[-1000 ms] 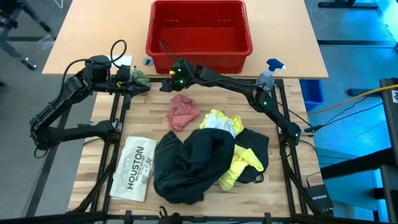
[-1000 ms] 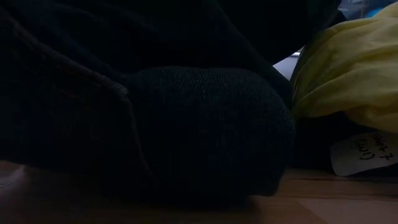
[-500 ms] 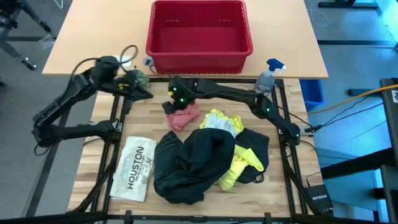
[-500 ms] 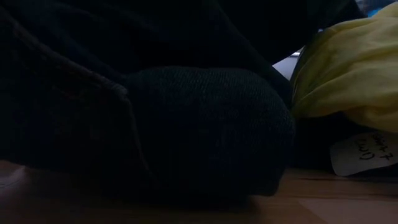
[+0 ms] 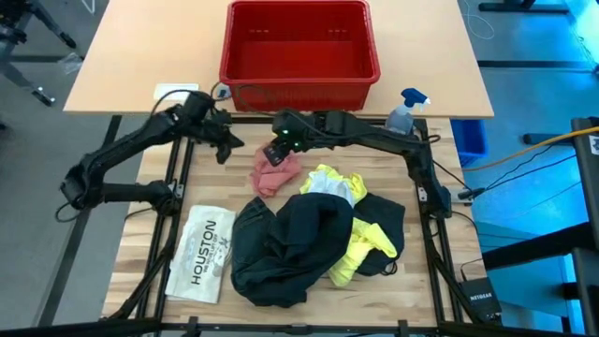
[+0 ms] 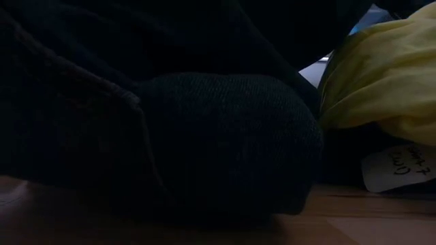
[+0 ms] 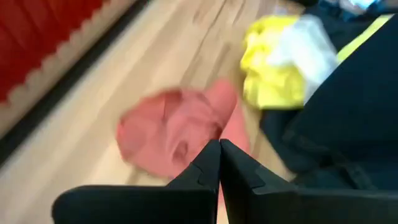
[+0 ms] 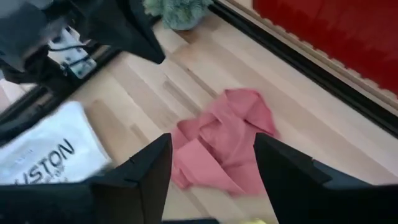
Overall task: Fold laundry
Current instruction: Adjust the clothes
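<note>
While right fingers (image 8: 152, 168) straddle pink cloth (image 8: 221, 146), left fingers (image 7: 217, 165) touch.

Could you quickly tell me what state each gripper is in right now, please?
Left gripper: shut, holding nothing, near the pink cloth.
Right gripper: open, empty, above the pink cloth.

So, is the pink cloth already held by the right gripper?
No, the right gripper hovers open above the pink cloth, which lies loose on the table between its fingers.
</note>
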### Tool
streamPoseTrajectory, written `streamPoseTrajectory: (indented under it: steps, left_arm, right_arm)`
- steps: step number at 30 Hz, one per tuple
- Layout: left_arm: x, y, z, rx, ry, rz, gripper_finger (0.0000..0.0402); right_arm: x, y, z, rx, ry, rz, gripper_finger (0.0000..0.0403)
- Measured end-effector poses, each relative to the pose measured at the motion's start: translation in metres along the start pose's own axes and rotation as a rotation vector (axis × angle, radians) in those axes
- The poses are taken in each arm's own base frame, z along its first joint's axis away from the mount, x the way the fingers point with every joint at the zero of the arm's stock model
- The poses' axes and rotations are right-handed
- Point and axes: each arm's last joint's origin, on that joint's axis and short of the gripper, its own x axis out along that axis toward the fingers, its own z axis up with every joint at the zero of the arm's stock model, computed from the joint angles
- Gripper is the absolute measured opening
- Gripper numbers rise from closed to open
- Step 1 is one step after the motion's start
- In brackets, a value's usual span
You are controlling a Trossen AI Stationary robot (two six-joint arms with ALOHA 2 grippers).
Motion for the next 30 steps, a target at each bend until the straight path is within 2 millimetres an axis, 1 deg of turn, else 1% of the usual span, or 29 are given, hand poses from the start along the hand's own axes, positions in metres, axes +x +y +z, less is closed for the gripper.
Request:
streamPoseTrajectory:
  steps: [3, 6, 10, 16, 20, 24, 28, 30]
  left_arm:
    - [0.018, 0.006, -0.01, -0.044, 0.052, -0.006, 0.0]
    - [0.03, 0.011, -0.011, -0.085, 0.07, -0.006, 0.0]
    - [0.044, 0.017, -0.011, -0.128, 0.095, -0.009, 0.0]
    - [0.061, 0.025, -0.011, -0.149, 0.108, -0.011, 0.0]
    - [0.069, 0.029, -0.01, -0.167, 0.094, -0.018, 0.0]
    - [0.077, 0.033, -0.012, -0.189, 0.108, -0.028, 0.0]
    - [0.086, 0.031, -0.019, -0.226, 0.18, -0.105, 0.0]
    - [0.093, 0.027, -0.022, -0.213, 0.213, -0.12, 0.0]
  right_arm:
    - [-0.002, -0.002, -0.004, -0.026, 0.031, -0.028, 0.0221]
    - [0.003, -0.001, -0.013, -0.065, 0.085, -0.055, 0.0221]
    - [0.011, -0.001, -0.02, -0.089, 0.141, -0.031, 0.022]
    - [0.024, 0.002, -0.022, -0.099, 0.132, 0.027, 0.022]
    - [0.041, 0.007, -0.026, -0.087, 0.119, 0.128, 0.022]
    - [0.059, 0.009, -0.035, -0.079, 0.133, 0.185, 0.022]
    - [0.068, 0.005, -0.046, -0.069, 0.207, 0.17, 0.022]
    - [0.065, 0.003, -0.053, -0.077, 0.227, 0.143, 0.022]
